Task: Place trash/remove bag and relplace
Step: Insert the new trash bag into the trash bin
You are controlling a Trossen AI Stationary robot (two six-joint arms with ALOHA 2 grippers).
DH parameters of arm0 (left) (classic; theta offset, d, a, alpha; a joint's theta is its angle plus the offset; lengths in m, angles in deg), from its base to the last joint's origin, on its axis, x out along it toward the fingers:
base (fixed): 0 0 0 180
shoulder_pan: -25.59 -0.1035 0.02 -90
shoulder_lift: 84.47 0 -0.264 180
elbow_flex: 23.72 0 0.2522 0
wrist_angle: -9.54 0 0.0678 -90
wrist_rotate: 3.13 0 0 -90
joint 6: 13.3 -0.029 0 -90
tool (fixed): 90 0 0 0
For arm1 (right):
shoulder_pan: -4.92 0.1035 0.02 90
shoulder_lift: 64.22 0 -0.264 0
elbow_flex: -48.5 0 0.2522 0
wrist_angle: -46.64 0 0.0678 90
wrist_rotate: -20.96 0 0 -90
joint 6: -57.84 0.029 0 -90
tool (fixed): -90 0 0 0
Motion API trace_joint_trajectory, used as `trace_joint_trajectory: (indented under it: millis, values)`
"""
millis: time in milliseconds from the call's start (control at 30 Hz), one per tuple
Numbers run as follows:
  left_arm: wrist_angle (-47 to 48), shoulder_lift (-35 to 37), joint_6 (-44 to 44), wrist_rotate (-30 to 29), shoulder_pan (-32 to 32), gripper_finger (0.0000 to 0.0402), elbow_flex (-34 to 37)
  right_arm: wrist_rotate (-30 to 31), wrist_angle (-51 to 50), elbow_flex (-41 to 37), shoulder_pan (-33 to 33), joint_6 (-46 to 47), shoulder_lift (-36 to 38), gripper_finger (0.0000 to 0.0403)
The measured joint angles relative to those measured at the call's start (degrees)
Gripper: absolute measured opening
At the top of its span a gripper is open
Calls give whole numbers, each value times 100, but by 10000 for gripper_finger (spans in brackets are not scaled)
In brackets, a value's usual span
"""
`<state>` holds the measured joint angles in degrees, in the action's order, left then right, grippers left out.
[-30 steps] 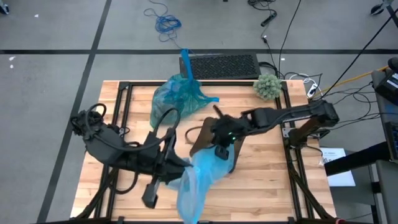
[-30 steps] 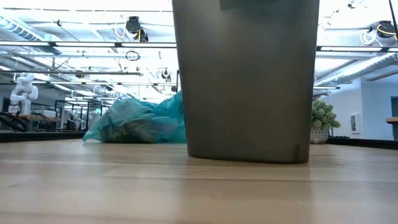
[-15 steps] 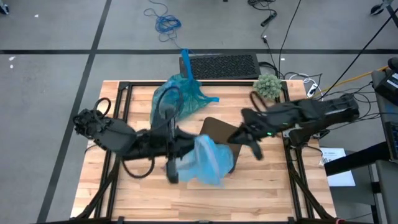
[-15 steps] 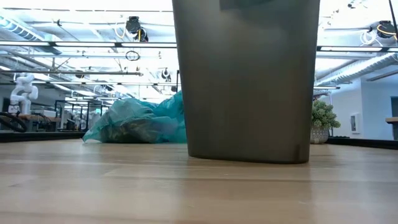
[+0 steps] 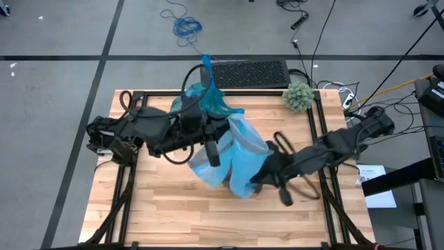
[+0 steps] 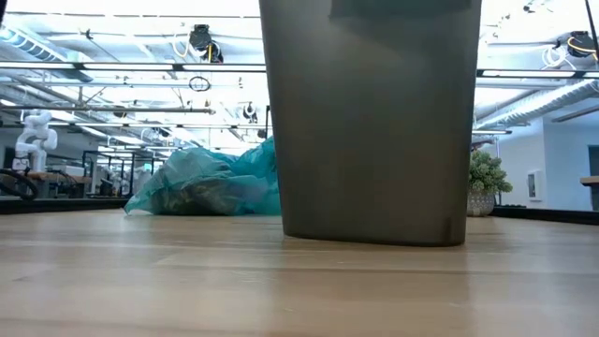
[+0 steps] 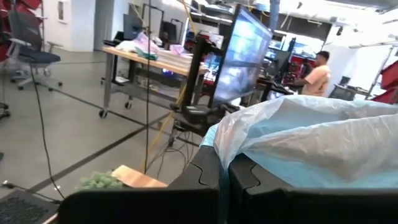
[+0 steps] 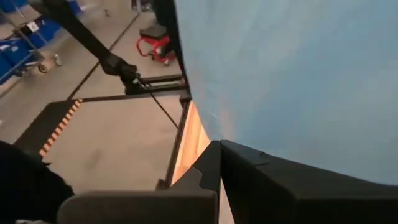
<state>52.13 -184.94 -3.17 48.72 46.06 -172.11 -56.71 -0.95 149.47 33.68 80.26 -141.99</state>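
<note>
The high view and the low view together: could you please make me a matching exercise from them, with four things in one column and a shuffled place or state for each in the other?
Things:
1. fresh light-blue bag
2. full teal bag
3. fuzzy green ball
4. grey bin

Places or states:
A. at the table's far right corner
B. tied shut, lying at the table's far edge
C. standing upright mid-table
D. draped over the bin, between the left gripper and the right gripper

Pairs: 1-D, 2-B, 3-A, 4-C

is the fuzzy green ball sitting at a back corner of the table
Yes, in the high view the fuzzy green ball rests at the table's far right corner, beside the black mat.
</note>
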Motion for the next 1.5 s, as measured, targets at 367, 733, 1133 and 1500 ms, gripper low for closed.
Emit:
trace_joint_trajectory:
  millis: [367,733,1133,1500]
  values:
    - [49,0,1,-3,-69,0,0,978,-334,-1,-326,1739,-856,0]
    - [224,142,3,-513,176,0,0,1789,-1603,4,-368,2641,-907,0]
    - [1539,223,1070,-958,261,0,0,903,-1766,-783,-634,3420,-1002,0]
    - [2259,223,1930,-1524,520,0,0,364,-938,-783,-492,3722,-238,0]
